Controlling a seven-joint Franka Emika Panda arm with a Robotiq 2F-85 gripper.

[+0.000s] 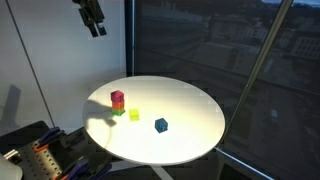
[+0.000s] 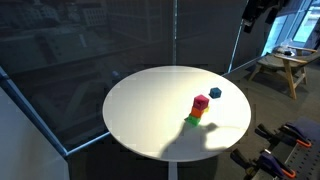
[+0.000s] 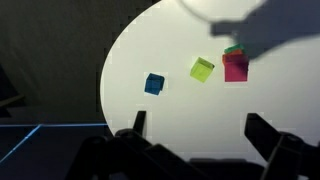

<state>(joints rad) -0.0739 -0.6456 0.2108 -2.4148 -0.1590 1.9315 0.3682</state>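
Five in all: counted that many blocks on the round white table (image 1: 190,100). Found a red block (image 1: 117,97) stacked on an orange block on a green block (image 3: 234,48), a yellow-green block (image 1: 133,115) just beside that stack, and a blue block (image 1: 161,125) somewhat apart, toward the lower right.

Found the gripper (image 1: 93,20) in the upper left corner of an exterior view, high over the table and well apart from every block. Saw the jaws spread fully wide, gripping nothing.

Judged the step as the very beginning: a hover above the scene, with no descent made and no block touched. Judged that a next move would call for a long way down and a choice of one block. Placed the yellow-green block nearest the middle between the fingers (image 3: 262,132) in the wrist view, so judged it the easiest to reach, with care for the stack next to it.

Got from the wrist view what the exterior views hid: both fingers at the bottom edge with the open gap between them, and a dark shadow (image 3: 250,25) lying over the stack in the upper right. Got from both exterior views what the wrist view lacked: the height of the gripper above the table, and the stack standing upright.
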